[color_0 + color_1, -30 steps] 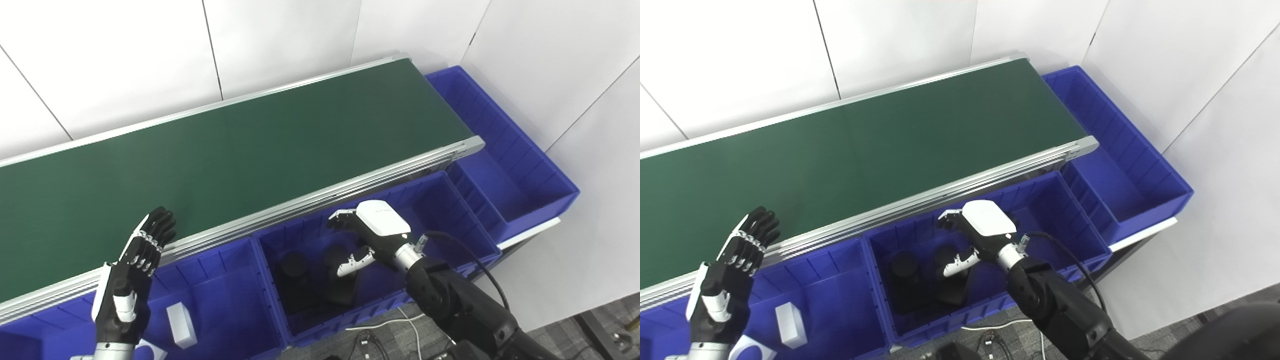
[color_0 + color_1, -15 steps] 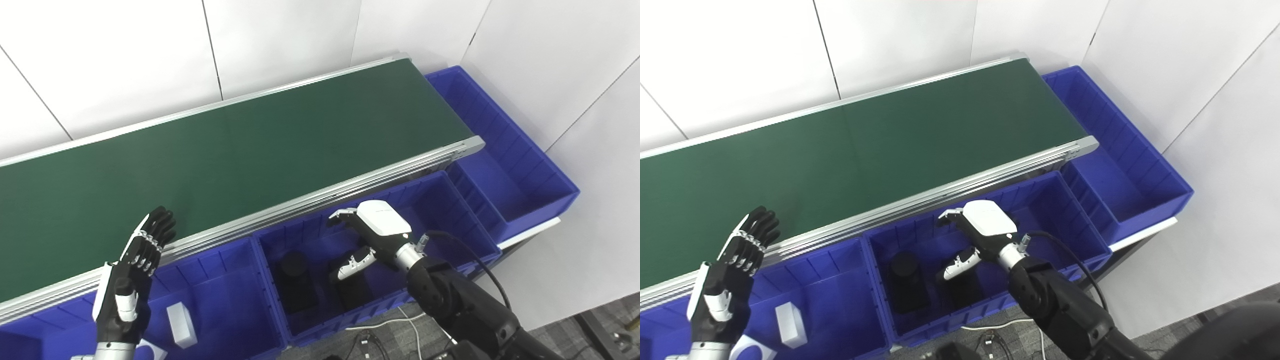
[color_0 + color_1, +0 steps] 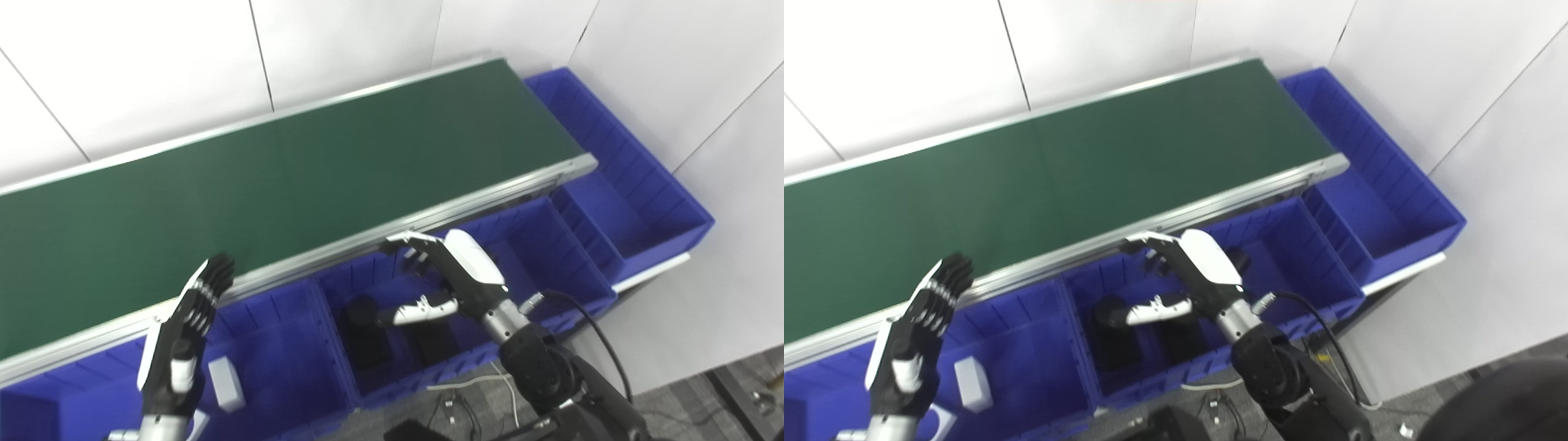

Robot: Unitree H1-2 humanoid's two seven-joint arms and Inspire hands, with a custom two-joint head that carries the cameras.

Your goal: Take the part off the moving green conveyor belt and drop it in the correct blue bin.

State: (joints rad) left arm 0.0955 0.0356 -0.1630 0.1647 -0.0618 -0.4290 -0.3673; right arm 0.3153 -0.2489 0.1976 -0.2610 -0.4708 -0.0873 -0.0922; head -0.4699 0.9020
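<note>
Conveyor belt (image 3: 294, 177): green, aluminium-railed, running diagonally across both views. No part was visible anywhere on its shown length.

Middle blue bin (image 3: 551, 257): just beside the belt's near rail. It held two dark parts (image 3: 367, 343), apparently cylinders on blocks, side by side on the bin floor; detail was too dark to tell.

Left blue bin (image 3: 288, 367): held a white block (image 3: 223, 384) and a second white part, partly hidden by the left hand.

End bin (image 3: 649, 202): beyond the belt's end, nothing visible in it.

Right hand (image 3: 447, 275): over the middle blue bin, above the dark parts and apart from them. Fingers (image 3: 407, 242) were spread towards the belt rail and the thumb stuck out sideways; nothing was held.

Left hand (image 3: 184, 337): raised over the left blue bin near the belt's rail, fingers extended flat and together, holding nothing.

Task status, judged: the dark parts in the middle blue bin suggested a drop completed, with the right hand empty above them. No picking was in hand. What remained appeared to be waiting for a further part to arrive on the belt; whether one would come could not be told.
</note>
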